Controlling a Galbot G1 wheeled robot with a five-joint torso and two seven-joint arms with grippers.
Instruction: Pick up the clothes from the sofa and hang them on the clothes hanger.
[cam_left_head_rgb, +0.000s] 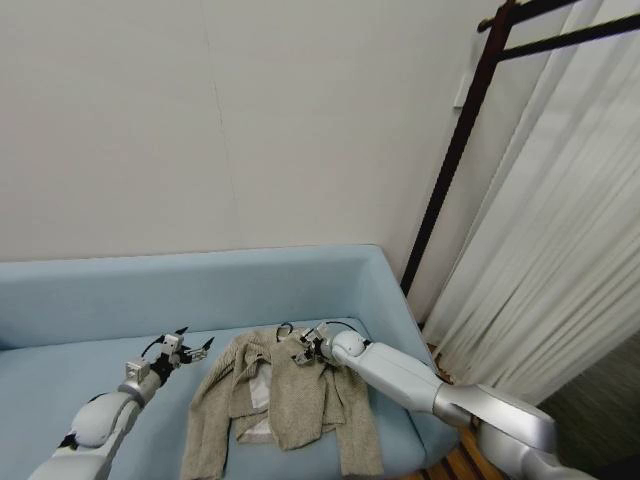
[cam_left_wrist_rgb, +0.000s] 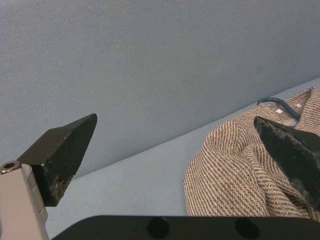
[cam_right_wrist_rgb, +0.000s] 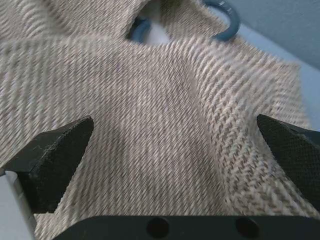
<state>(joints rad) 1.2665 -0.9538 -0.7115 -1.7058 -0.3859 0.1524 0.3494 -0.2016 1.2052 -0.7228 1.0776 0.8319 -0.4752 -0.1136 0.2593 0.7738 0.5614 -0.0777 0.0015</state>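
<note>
Hanging over the cardigan (cam_left_head_rgb: 280, 405), the right pincer (cam_left_head_rgb: 303, 350) gapes empty; left pincer (cam_left_head_rgb: 195, 338) gapes empty beside it.

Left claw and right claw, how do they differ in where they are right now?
The left claw hovers over bare sofa beside the cardigan; the right claw is over the cardigan's collar, by the blue hanger hook. The left claw faces the backrest; the right claw faces knit fabric. Both are open, gripping nothing.
</note>
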